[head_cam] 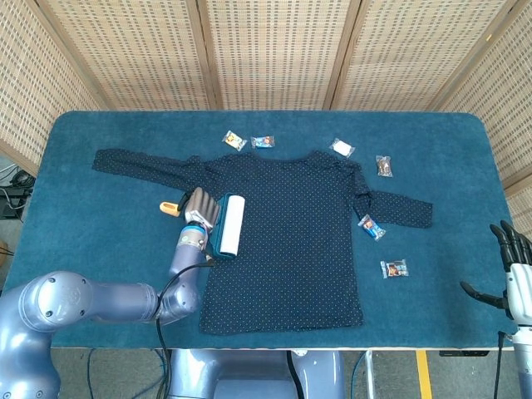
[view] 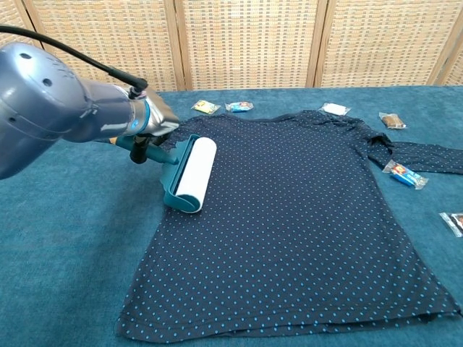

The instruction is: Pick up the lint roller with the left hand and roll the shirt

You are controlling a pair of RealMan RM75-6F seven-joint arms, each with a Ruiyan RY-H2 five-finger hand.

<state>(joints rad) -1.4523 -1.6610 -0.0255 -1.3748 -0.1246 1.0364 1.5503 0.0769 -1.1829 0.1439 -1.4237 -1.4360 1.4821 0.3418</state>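
A dark navy shirt [head_cam: 291,241] [view: 289,217] with small blue dots lies flat in the middle of the blue table. My left hand [head_cam: 200,208] [view: 148,126] grips the handle of the lint roller [head_cam: 230,224] [view: 193,173], a white drum in a teal frame with an orange handle end. The drum lies on the shirt's left side, just inside the edge below the sleeve. Far off at the table's right edge my right hand [head_cam: 509,266] hangs with its fingers spread and nothing in it; the chest view does not show it.
Several small snack packets lie around the shirt: two by the collar [head_cam: 234,140] [head_cam: 263,142], others at the right shoulder [head_cam: 342,148] [head_cam: 383,165] and beside the right sleeve [head_cam: 371,226] [head_cam: 394,268]. The shirt's left sleeve [head_cam: 137,166] stretches toward the far left. Wicker screens stand behind the table.
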